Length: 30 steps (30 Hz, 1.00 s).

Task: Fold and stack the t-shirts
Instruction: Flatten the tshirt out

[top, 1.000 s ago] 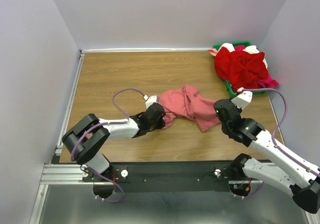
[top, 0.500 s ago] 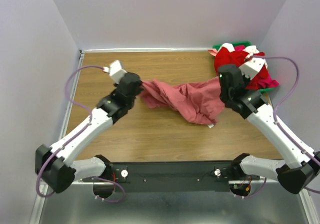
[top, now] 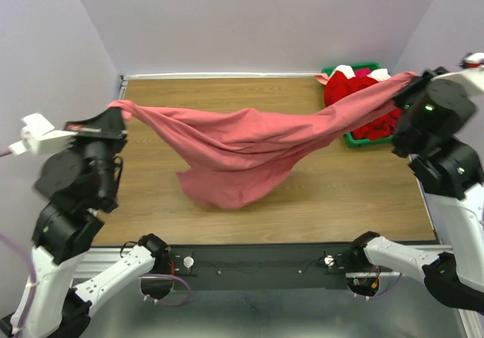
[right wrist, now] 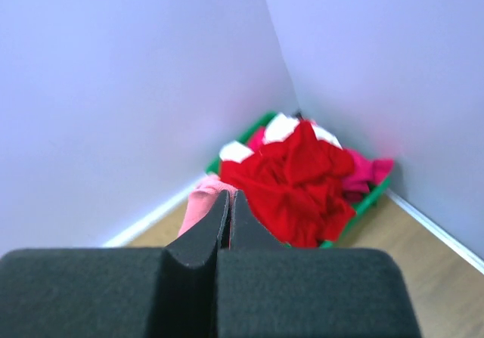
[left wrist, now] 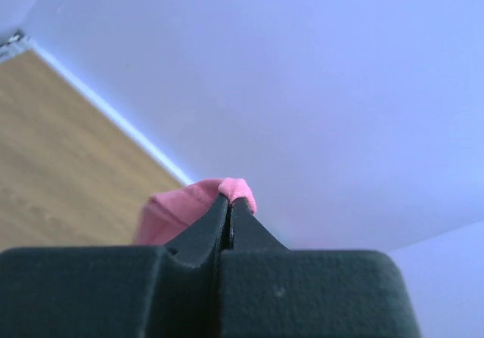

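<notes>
A pink t-shirt (top: pixel 242 145) hangs stretched in the air between my two grippers, its middle sagging down to the wooden table. My left gripper (top: pixel 117 105) is raised high at the left and shut on one edge of the shirt (left wrist: pixel 227 190). My right gripper (top: pixel 408 77) is raised high at the right and shut on the other edge (right wrist: pixel 200 198). Most of the shirt is out of both wrist views.
A green bin (top: pixel 355 137) at the back right holds a pile of red, magenta and white shirts (top: pixel 363 100); it also shows in the right wrist view (right wrist: pixel 302 179). Lilac walls close in the table (top: pixel 189 96) on the left, back and right.
Both arms have lifted high and moved apart. The pink shirt went from a bunched heap on the table to a wide stretched span in the air.
</notes>
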Motion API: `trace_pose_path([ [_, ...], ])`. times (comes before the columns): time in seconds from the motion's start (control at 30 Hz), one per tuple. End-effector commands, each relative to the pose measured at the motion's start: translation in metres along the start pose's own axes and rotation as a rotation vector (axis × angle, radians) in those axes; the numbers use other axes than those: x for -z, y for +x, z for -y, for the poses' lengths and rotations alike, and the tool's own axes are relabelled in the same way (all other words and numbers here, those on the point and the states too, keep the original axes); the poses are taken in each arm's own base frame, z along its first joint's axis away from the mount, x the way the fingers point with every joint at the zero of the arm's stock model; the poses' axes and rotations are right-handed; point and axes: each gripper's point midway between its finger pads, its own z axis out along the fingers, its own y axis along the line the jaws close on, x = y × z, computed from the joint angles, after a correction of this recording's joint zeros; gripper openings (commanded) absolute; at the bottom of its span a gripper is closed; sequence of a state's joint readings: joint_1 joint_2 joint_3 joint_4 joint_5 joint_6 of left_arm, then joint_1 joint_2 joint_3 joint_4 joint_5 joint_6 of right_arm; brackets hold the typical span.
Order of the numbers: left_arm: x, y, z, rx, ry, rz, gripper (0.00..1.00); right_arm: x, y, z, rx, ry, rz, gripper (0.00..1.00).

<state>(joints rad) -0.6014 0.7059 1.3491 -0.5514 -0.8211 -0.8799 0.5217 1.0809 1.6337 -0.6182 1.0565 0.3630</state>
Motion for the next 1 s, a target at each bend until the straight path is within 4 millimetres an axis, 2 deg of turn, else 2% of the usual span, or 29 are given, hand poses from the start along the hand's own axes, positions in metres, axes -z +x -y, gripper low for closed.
trace_pose_path([
  [0.0, 0.027, -0.064, -0.002, 0.062, 0.007, 0.138, 0.00, 0.022, -0.060, 0.018, -0.062, -0.059, 0.085, 0.00],
  [0.03, 0.038, -0.083, -0.001, 0.090, 0.033, 0.166, 0.00, 0.028, -0.070, 0.025, -0.085, -0.068, 0.100, 0.01],
  [0.2, 0.066, -0.124, 0.005, 0.150, 0.119, 0.222, 0.00, 0.047, -0.096, 0.032, -0.146, -0.166, 0.133, 0.00],
  [0.27, 0.083, -0.151, 0.012, 0.180, 0.168, 0.250, 0.00, 0.057, -0.109, 0.033, -0.172, -0.222, 0.150, 0.01],
  [0.3, 0.083, -0.150, 0.014, 0.176, 0.174, 0.245, 0.00, 0.060, -0.114, 0.034, -0.183, -0.236, 0.158, 0.01],
  [0.37, 0.094, -0.165, 0.021, 0.198, 0.218, 0.254, 0.00, 0.066, -0.124, 0.037, -0.208, -0.257, 0.174, 0.00],
  [0.47, 0.100, -0.171, 0.030, 0.196, 0.275, 0.256, 0.00, 0.069, -0.130, 0.038, -0.217, -0.265, 0.182, 0.00],
  [0.57, 0.089, -0.156, 0.031, 0.172, 0.254, 0.240, 0.00, 0.058, -0.116, 0.031, -0.169, -0.229, 0.160, 0.01],
  [0.63, 0.068, -0.121, 0.033, 0.115, 0.253, 0.197, 0.00, 0.047, -0.099, 0.024, -0.132, -0.195, 0.133, 0.01],
  [0.7, 0.042, -0.078, 0.032, 0.040, 0.219, 0.136, 0.00, 0.026, -0.067, 0.001, -0.057, -0.158, 0.078, 0.00],
  [0.73, 0.021, -0.036, 0.016, -0.039, 0.152, 0.073, 0.00, 0.015, -0.044, -0.009, 0.004, -0.145, 0.043, 0.00],
  [0.77, 0.002, -0.002, 0.007, -0.073, 0.093, 0.024, 0.00, -0.004, -0.009, -0.030, 0.089, -0.123, -0.012, 0.00],
  [0.8, -0.014, 0.040, -0.021, -0.151, 0.006, -0.034, 0.00, -0.015, 0.019, -0.037, 0.154, -0.093, -0.051, 0.00],
  [0.83, -0.022, 0.065, -0.034, -0.188, -0.034, -0.072, 0.00, -0.026, 0.045, -0.046, 0.212, -0.075, -0.086, 0.00],
  [0.87, -0.038, 0.097, -0.053, -0.230, -0.103, -0.111, 0.00, -0.042, 0.083, -0.060, 0.285, -0.051, -0.140, 0.00],
  [0.9, -0.045, 0.125, -0.079, -0.280, -0.164, -0.156, 0.00, -0.053, 0.109, -0.067, 0.324, -0.040, -0.178, 0.00],
  [0.97, -0.060, 0.159, -0.115, -0.347, -0.254, -0.215, 0.00, -0.077, 0.151, -0.074, 0.358, -0.039, -0.259, 0.01],
])
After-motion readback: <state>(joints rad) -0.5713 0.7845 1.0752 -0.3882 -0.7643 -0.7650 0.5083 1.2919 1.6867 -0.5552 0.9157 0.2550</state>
